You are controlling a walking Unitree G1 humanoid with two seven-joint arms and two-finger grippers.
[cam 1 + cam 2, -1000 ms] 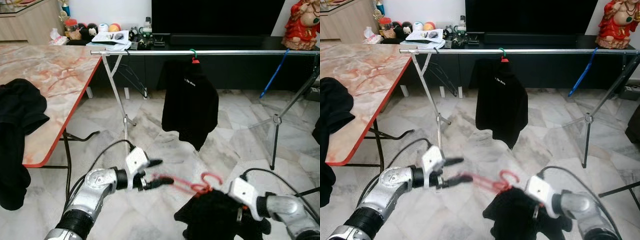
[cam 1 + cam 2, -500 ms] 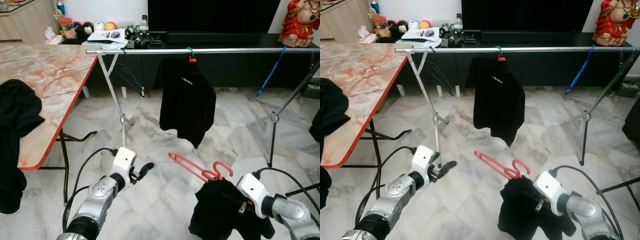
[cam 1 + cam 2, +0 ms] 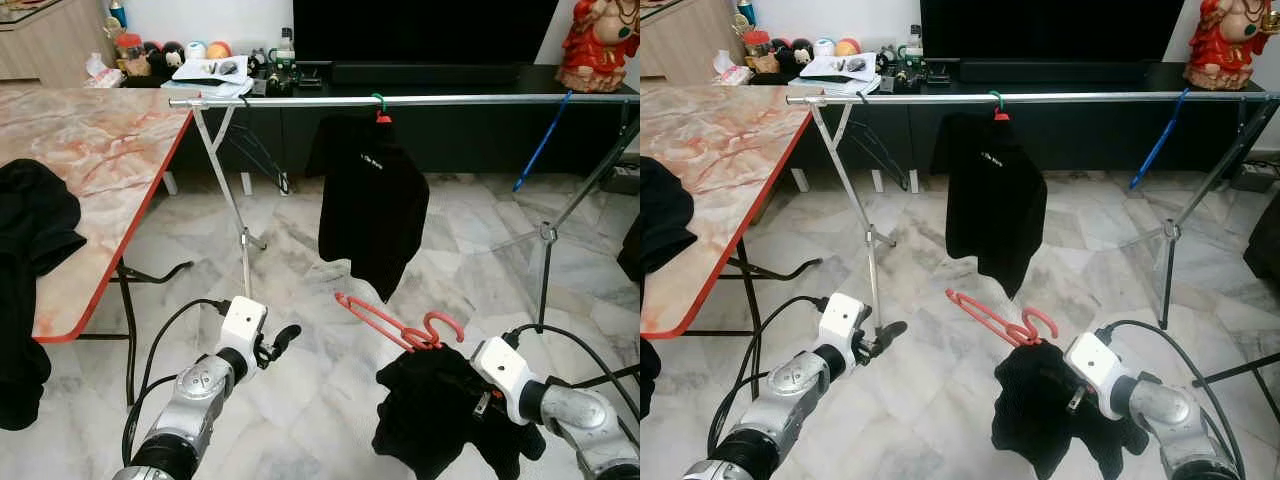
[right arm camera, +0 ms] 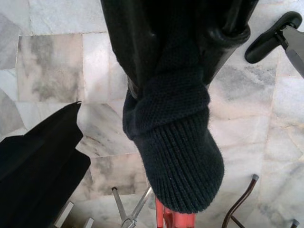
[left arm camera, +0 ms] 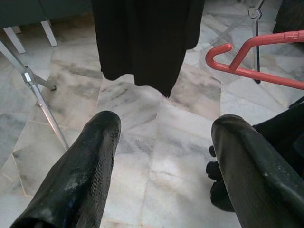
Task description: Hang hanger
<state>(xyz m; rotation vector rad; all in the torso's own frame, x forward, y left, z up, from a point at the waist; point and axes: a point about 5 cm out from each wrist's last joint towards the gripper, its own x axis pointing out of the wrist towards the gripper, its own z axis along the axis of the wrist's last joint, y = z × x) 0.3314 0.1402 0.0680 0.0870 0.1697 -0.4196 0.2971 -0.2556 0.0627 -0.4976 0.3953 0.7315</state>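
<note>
Hanger point(image 3: 398, 325), red plastic, under knit garment point(image 4: 175, 152) pinched by right hand point(image 4: 178, 71); left hand point(image 5: 164, 156) open.

Both silver arms reach forward and low, elbows bent. The left arm angles up from the lower left, its white wrist block leading to the left end effector point(image 3: 283, 340), whose two black fingers point(image 5: 90, 161) stand spread apart with nothing between them. The right arm comes in from the lower right, its forearm pointing inward toward the left arm. The right end effector point(image 4: 178, 61) has its fingers pinched together on dark knit fabric.
</note>
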